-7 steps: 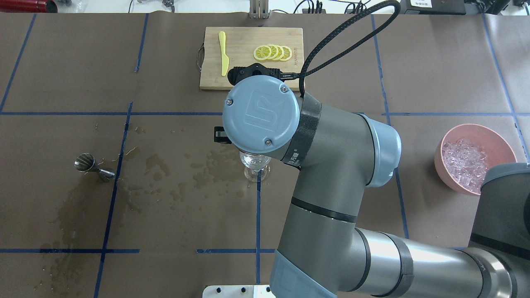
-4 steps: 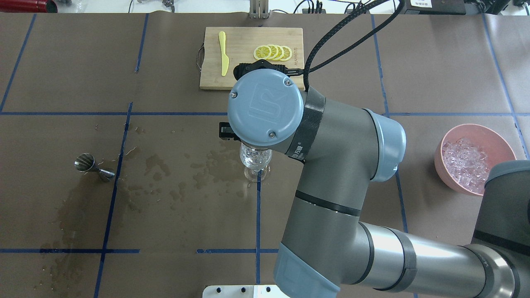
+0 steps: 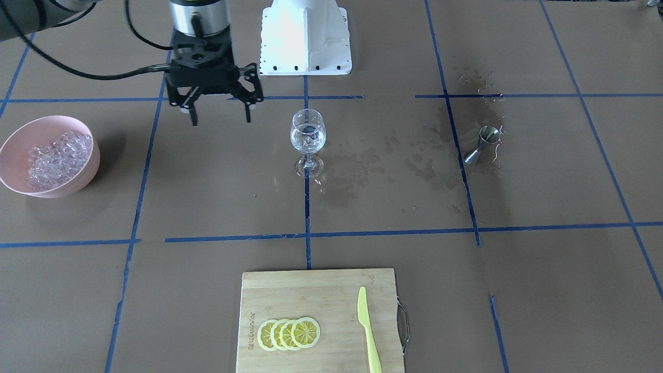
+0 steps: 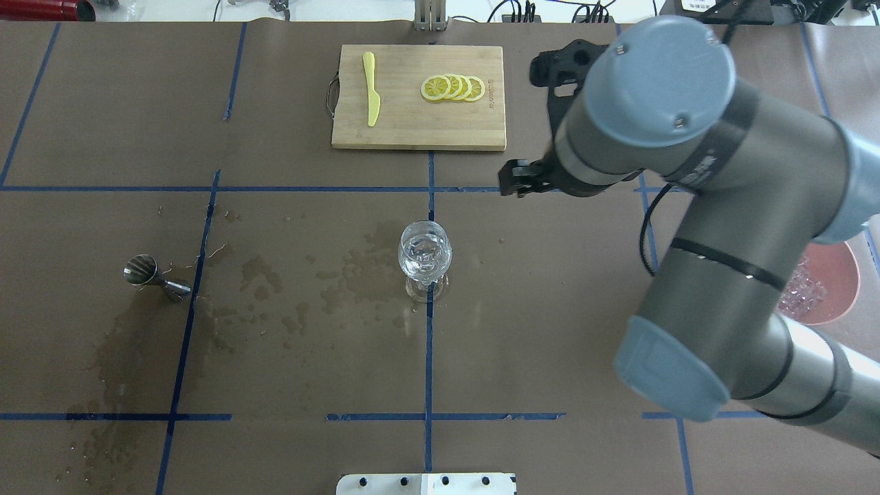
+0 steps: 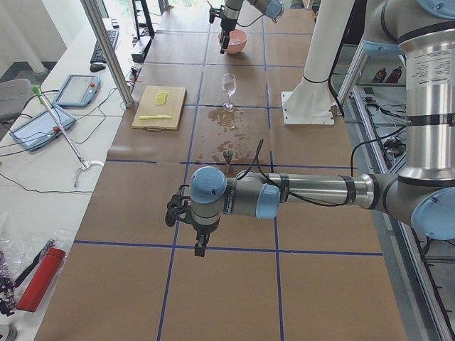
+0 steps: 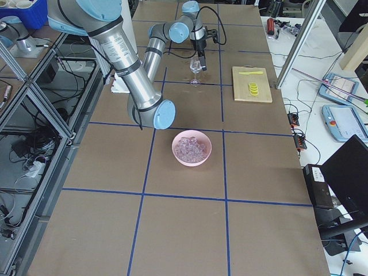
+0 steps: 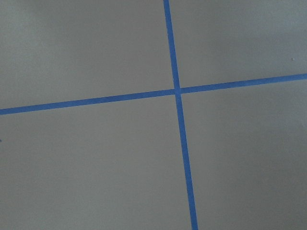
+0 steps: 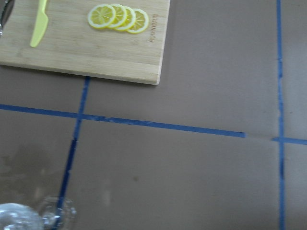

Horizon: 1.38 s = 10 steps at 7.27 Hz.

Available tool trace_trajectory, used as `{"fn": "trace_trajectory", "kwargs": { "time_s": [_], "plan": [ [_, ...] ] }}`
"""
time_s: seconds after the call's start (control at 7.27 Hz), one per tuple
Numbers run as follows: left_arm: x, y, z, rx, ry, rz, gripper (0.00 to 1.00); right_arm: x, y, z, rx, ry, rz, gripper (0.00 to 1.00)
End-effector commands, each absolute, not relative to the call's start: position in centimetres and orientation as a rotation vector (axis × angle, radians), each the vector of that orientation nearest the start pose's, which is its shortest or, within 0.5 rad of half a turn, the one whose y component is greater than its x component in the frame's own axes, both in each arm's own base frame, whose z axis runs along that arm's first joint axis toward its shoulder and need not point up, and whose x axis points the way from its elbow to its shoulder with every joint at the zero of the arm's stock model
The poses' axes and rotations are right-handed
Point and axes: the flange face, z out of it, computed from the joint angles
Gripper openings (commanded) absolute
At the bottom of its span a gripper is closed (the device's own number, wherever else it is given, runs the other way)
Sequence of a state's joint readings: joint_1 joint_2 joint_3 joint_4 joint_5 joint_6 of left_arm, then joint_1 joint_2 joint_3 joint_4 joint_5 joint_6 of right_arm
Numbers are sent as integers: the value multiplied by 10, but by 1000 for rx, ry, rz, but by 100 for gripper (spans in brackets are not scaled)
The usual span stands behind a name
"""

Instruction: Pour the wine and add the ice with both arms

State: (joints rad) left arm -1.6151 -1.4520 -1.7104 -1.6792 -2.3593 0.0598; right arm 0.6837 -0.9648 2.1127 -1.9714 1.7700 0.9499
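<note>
The left tool hangs over bare worktop; I cannot tell whether it is apart or together. Farther on, the glass holds ice. Beyond it, the right tool hangs empty with its fingers apart, between the glass and the ice-filled bowl.

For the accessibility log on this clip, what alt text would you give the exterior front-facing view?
A stemmed wine glass holding ice stands mid-table, while the right gripper hangs open and empty between it and a pink bowl of ice cubes. A metal jigger lies beside wet stains, and a cutting board carries lemon slices and a yellow knife.
</note>
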Motion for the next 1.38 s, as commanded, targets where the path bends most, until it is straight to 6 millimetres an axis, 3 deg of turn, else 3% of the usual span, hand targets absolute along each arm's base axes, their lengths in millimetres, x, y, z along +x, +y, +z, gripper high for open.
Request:
{"fn": "trace_trajectory", "kwargs": {
  "time_s": [0.0, 0.14, 0.28, 0.55, 0.69, 0.96, 1.1, 1.24],
  "plan": [
    [-82, -446, 633, 164, 780, 67, 100, -255, -446, 243, 300, -617, -137, 100],
    [-82, -447, 632, 165, 780, 68, 100, -219, -451, 293, 291, -604, -176, 100],
    [-82, -447, 630, 169, 780, 71, 100, -163, -455, 354, 293, -634, -235, 100],
    [-82, -446, 631, 166, 784, 67, 100, -53, -459, 497, 252, -671, -308, 100],
    [-82, -446, 630, 168, 784, 69, 100, -10, -451, 552, 217, -679, -290, 100],
    [-81, -445, 633, 153, 786, 63, 100, 40, -408, 630, 96, -673, -161, 100],
    [-80, -443, 636, 141, 785, 60, 100, 60, -402, 638, 99, -675, -114, 100],
    [-66, -444, 638, 123, 784, 90, 100, 64, -395, 644, 95, -673, -115, 100]
  ]
}}
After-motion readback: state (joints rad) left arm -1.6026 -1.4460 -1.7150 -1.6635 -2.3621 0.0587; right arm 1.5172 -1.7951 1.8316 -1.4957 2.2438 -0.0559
